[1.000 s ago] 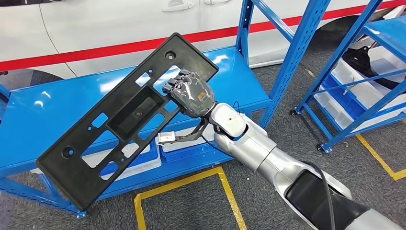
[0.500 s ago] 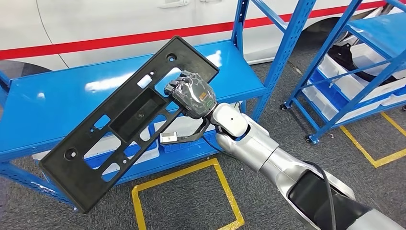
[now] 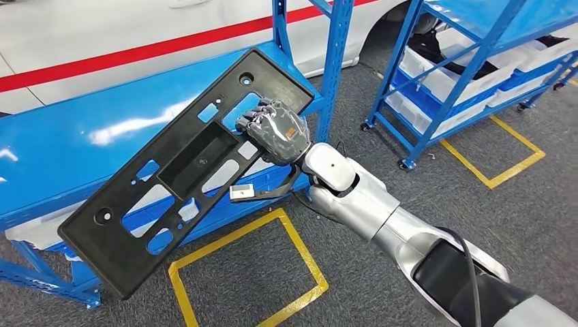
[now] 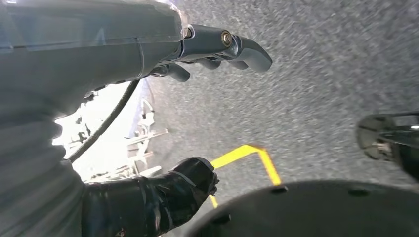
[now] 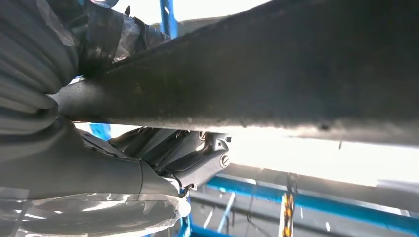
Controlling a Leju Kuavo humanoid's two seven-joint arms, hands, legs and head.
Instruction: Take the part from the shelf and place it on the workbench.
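Head view: the long black part (image 3: 184, 167) hangs tilted in the air, off the blue shelf (image 3: 82, 146), over its front edge. The right hand (image 3: 274, 131) grips it through a hole near its top end. Grey floor (image 3: 409, 184) lies open around. Another blue rack (image 3: 470, 61) stands nearby. The left hand (image 4: 197, 113) has its fingers apart, holding nothing.

A white car body (image 3: 102, 34) with a red stripe (image 3: 136, 51) stands beyond the hand. Near the hand, on the grey carpet floor (image 3: 382, 136), yellow tape (image 3: 238, 231) marks a square outline, and a second taped outline (image 3: 504, 170) lies well apart to the right. Further right stands a second blue rack (image 3: 463, 75) carrying white bins (image 3: 436, 78) with dark items in them.
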